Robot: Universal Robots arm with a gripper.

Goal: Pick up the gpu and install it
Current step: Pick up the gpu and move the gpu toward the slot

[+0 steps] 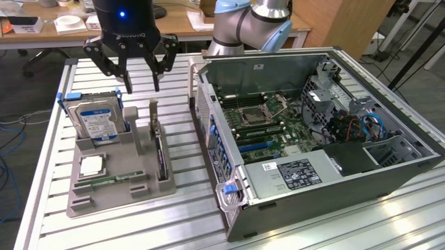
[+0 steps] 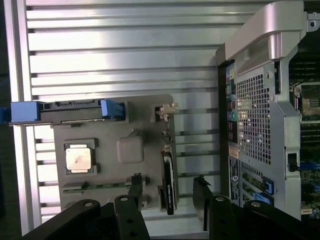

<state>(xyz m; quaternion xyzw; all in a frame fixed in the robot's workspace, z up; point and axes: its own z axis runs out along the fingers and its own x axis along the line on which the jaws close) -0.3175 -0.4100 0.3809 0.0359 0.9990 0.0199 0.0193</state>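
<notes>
The gpu stands on its edge in a slot of the grey holder, its dark cooler side facing the computer case. From above it appears as a thin dark strip with its metal bracket end toward the hard drive's side of the holder. My gripper hangs open above the gpu, well clear of the card. In the wrist view the gripper has one black finger on each side of the gpu's line, with nothing held.
The holder also carries a hard drive with blue clips, a processor chip and a memory stick. The open computer case lies on the exterior view's right, motherboard exposed. All rest on a slatted aluminium table.
</notes>
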